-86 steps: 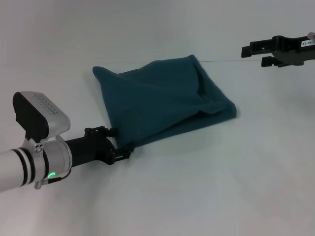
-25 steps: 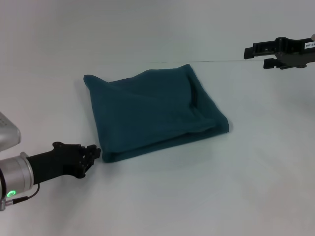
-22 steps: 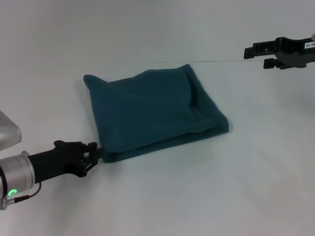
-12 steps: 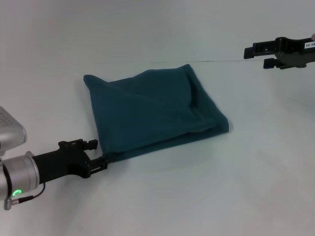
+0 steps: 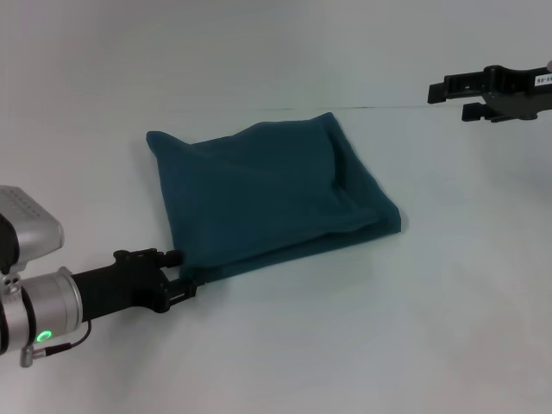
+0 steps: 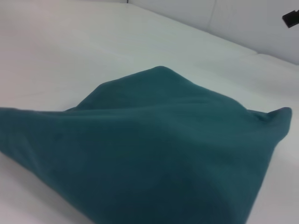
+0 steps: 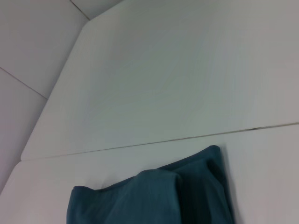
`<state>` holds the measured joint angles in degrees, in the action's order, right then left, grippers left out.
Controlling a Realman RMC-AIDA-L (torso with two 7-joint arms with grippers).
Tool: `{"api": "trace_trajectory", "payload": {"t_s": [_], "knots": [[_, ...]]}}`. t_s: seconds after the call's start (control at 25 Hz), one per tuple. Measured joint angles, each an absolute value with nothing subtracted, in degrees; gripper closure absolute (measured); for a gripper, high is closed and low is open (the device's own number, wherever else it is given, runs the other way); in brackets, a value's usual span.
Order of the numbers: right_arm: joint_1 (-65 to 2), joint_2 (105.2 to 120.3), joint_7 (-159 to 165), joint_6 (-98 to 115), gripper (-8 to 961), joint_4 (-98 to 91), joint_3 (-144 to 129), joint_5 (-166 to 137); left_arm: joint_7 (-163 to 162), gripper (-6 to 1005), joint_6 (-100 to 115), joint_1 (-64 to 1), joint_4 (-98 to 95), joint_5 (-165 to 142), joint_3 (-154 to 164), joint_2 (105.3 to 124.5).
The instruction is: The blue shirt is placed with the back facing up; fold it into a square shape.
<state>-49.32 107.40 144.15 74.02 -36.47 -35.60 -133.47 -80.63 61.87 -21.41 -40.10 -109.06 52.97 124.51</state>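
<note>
White table (image 5: 362, 336), bare and matte, with a thin seam running across its far part; pale wall behind.

Blue shirt (image 5: 267, 203) lies mid-table, already folded into a rough 4-sided packet, plain side up, no lettering showing. Layered edges visible along the side toward the robot's right; far-left corner pokes up into a small peak. Outline is skewed more than square, so I judge the fold largely done but in need of tidying.

Left gripper (image 5: 184, 278) sits low at the packet's near-left corner, fingertips touching or just under the hem. Whether they are clenched on cloth or released I cannot tell; the tips merge with the dark fabric. Left wrist view shows the cloth at close range, with table and wall beyond, which fits a gripper pressed against that edge. Likely purpose: tug or square that corner.

Right gripper (image 5: 450, 97) hangs well apart, above the far-right of the table, fingers spread and holding nothing. Parked, by the look of it.
</note>
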Motion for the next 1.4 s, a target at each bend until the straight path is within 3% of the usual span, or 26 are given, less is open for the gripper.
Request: {"api": "trace_trajectory", "payload": {"t_s": [0.24, 0.92, 1.4], "knots": [[-49.2, 107.40, 144.2, 74.0, 110, -36.5, -35.6, -133.3, -80.8, 646, 61.6, -21.5, -40.4, -109.0, 53.2, 124.54], [-49.1, 107.40, 144.2, 74.0, 111, -36.6, -35.6, -133.1, -80.8, 1001, 64.0, -21.6, -40.5, -109.0, 53.2, 124.37], [-48.9, 107.40, 144.2, 74.2, 111, -36.5, -35.6, -133.2, -81.1, 998, 75.3, -19.4, -43.6, -116.8, 43.9, 123.68]]}}
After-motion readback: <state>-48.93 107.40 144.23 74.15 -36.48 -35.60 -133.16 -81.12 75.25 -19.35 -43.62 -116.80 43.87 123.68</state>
